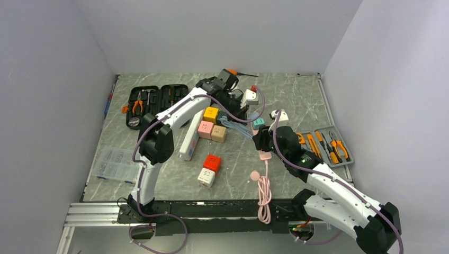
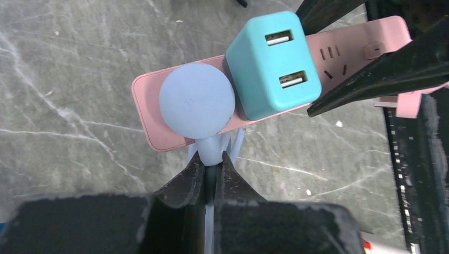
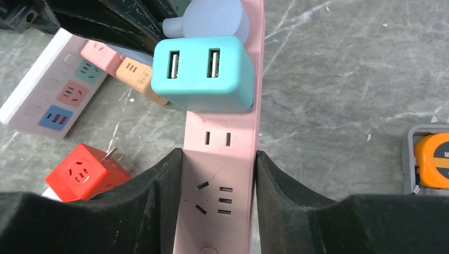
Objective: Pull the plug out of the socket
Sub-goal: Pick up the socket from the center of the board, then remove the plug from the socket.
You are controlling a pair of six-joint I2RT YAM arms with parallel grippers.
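Table point(image 1: 233, 177) is grey marble-look; both arms reach in and meet over the middle-far area. Black tool case point(image 1: 157, 103) lies open at far left. Grey tool tray point(image 1: 324, 144) with orange-handled tools is at the right, and a clear plastic box point(image 1: 114, 164) is near the left edge. White strip point(image 1: 188, 142) lies under the left arm, with yellow, pink and tan cube sockets just beside it. Red cube socket point(image 1: 212, 162) sits closer to me, touching a white cube on its near side. Pink cable point(image 1: 263, 194) runs down to the near edge in loops

Pink power strip point(image 3: 218, 209) is held up off the table between the two grippers. Right gripper point(image 3: 219, 159) is clamped across its width, fingers point(image 3: 159, 185) pressed on both long edges, flanking an empty socket. Teal USB adapter point(image 2: 272, 63) is plugged in mid-strip, its two USB ports facing up. Blue plug point(image 2: 197, 100), the one to pull, sits on the strip's end socket just beside the adapter. Its round cap looks flush on the strip; I can't see its prongs. Left gripper point(image 2: 212, 161) is closed tight on the plug's neck where the blue cord leaves it, fingertips just off the strip's edge
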